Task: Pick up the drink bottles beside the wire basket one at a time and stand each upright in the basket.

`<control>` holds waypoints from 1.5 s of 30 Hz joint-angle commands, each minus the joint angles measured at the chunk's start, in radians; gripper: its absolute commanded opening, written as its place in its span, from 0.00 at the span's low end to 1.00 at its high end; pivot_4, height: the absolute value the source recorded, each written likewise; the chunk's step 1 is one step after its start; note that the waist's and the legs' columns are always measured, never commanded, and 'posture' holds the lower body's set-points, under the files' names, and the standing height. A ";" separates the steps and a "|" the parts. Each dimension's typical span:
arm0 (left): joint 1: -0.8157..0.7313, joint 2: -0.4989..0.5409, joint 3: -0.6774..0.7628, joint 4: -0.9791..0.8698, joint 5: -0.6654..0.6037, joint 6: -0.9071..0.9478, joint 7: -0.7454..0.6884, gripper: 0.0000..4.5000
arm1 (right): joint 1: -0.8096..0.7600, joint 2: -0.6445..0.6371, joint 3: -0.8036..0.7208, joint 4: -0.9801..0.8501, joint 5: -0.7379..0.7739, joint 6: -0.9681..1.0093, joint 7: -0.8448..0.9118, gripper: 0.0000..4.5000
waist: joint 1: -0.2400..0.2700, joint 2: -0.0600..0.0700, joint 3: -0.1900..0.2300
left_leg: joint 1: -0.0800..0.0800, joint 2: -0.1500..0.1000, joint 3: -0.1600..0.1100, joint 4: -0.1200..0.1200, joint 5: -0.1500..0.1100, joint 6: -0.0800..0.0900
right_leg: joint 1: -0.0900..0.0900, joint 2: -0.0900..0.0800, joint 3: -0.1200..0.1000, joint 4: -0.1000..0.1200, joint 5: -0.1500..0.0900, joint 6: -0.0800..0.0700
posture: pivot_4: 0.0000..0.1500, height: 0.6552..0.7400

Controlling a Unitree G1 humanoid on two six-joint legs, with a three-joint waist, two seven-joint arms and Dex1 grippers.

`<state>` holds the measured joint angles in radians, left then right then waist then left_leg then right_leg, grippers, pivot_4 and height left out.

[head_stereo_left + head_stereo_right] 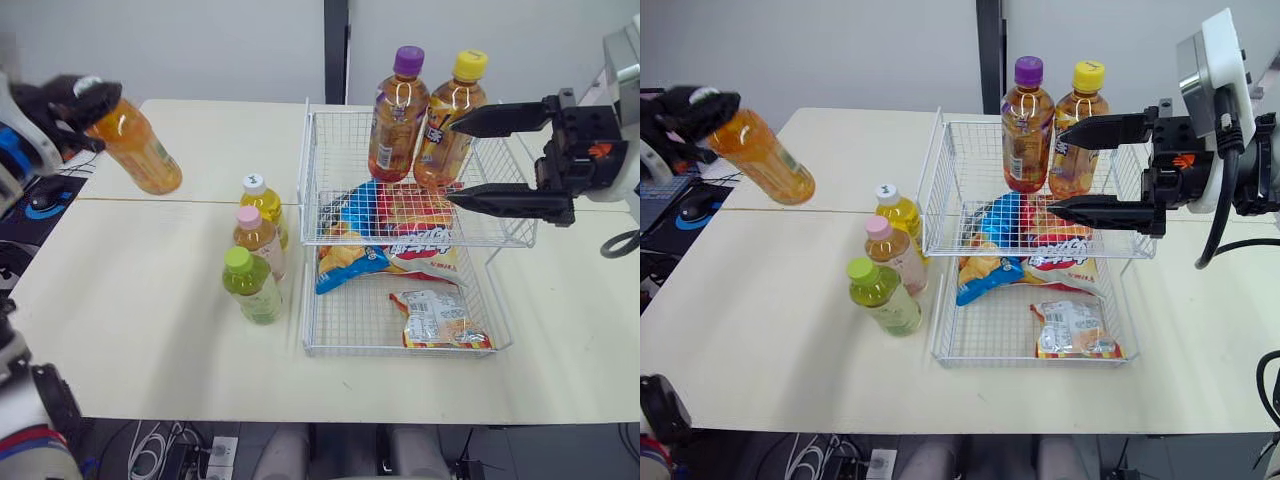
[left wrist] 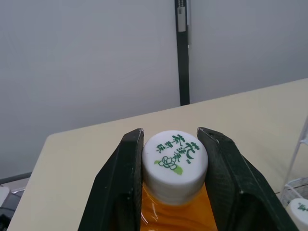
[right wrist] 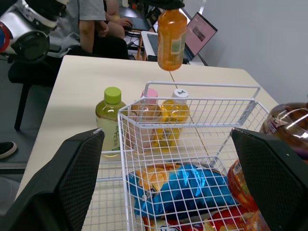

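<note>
My left gripper (image 1: 88,100) is shut on the white cap of an orange drink bottle (image 1: 138,148), held tilted in the air over the table's far left; the cap (image 2: 175,161) sits clamped between the two fingers. Three bottles stand beside the wire basket (image 1: 330,232): a white-capped yellow one (image 1: 263,203), a pink-capped one (image 1: 258,237) and a green-capped one (image 1: 251,285). Two amber bottles, purple-capped (image 1: 398,115) and yellow-capped (image 1: 447,121), stand upright on the basket's upper shelf. My right gripper (image 1: 478,160) is open at the basket's right side, next to the yellow-capped bottle.
Snack bags (image 1: 395,238) lie in the basket, one more (image 1: 438,320) on its lower front. A mouse and pad (image 1: 45,196) sit off the table's left edge. People sit at laptops (image 3: 199,33) beyond the table's left side.
</note>
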<state>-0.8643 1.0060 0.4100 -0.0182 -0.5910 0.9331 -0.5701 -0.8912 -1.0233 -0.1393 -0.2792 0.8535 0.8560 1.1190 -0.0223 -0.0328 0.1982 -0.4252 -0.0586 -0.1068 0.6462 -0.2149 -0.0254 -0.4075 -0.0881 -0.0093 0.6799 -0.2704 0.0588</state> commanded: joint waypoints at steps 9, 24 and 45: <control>-0.621 -0.014 -0.257 0.388 0.028 -0.019 -0.276 0.30 | 0.070 -0.108 -0.145 -0.021 -0.005 -0.011 -0.021 1.00 | -0.010 0.000 0.000 | -0.001 0.000 0.002 0.000 0.000 0.000 | -0.001 0.000 0.000 0.000 0.000 0.001 | 1.00 1.00; -0.958 -0.323 -0.412 0.808 0.183 -0.148 -0.538 0.30 | 0.215 -0.135 -0.289 -0.128 0.064 0.047 -0.135 1.00 | -0.011 -0.001 0.001 | -0.002 0.000 0.005 0.000 0.000 0.000 | -0.002 0.000 0.001 0.001 -0.001 0.001 | 1.00 1.00; -0.892 -0.491 -0.452 0.934 0.346 -0.286 -0.608 0.30 | 0.262 -0.173 -0.343 -0.151 0.121 0.061 -0.196 1.00 | -0.010 -0.001 0.001 | -0.004 -0.001 0.005 0.000 0.000 0.000 | -0.003 0.000 0.001 0.001 -0.001 0.001 | 1.00 1.00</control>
<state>-1.7296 0.5145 -0.0623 0.9382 -0.2433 0.6801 -1.1716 -0.6204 -1.1728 -0.4491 -0.4267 0.9661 0.9301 0.9309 -0.0324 -0.0334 0.1993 -0.4288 -0.0592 -0.1018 0.6465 -0.2149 -0.0251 -0.4107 -0.0882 -0.0082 0.6811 -0.2712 0.0603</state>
